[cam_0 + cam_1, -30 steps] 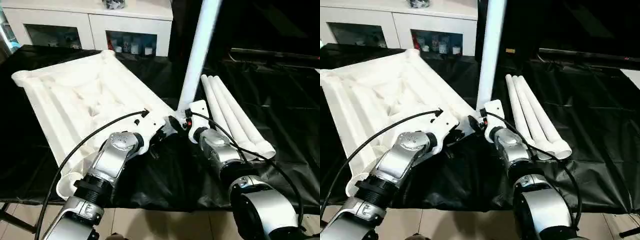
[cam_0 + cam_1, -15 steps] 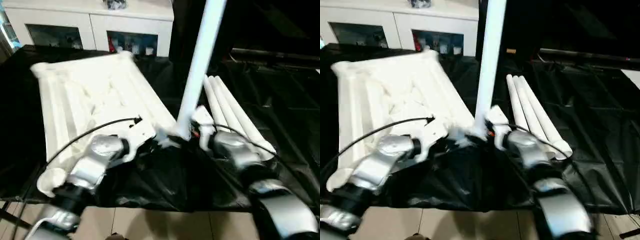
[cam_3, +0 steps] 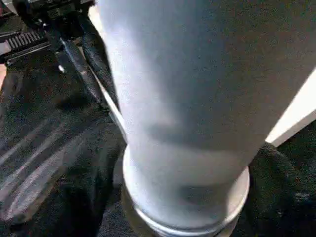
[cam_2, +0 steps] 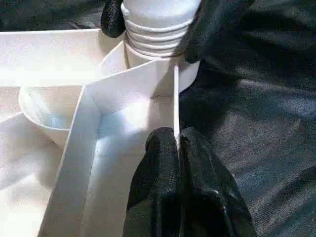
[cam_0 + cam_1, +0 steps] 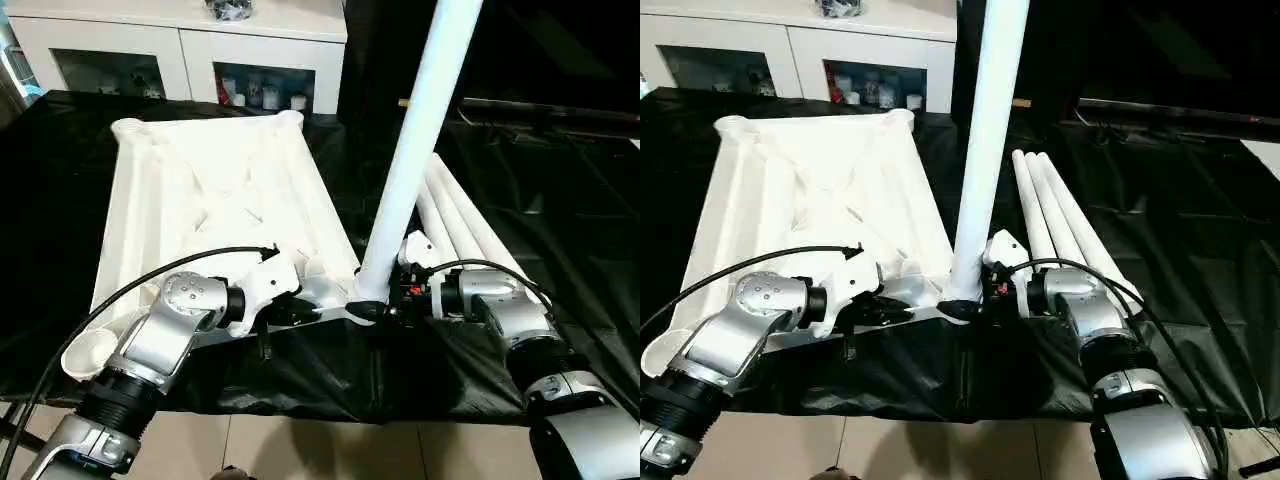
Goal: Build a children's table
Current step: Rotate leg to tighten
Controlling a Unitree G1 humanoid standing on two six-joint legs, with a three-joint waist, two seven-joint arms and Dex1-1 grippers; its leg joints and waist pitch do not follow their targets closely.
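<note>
Lying upside down on the black table (image 5: 560,200), the tabletop (image 5: 210,200) has one leg (image 5: 415,160) standing in its near corner. The left gripper (image 4: 177,148) pinches the tabletop's thin edge. The right gripper (image 4: 153,19) has its fingers around the leg's bottom. Three legs (image 5: 1065,225) lie beside.

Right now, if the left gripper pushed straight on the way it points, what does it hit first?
Probably the upright leg seated in the corner socket. The left gripper is pinched on the tabletop's thin rim, pointing along it.
</note>
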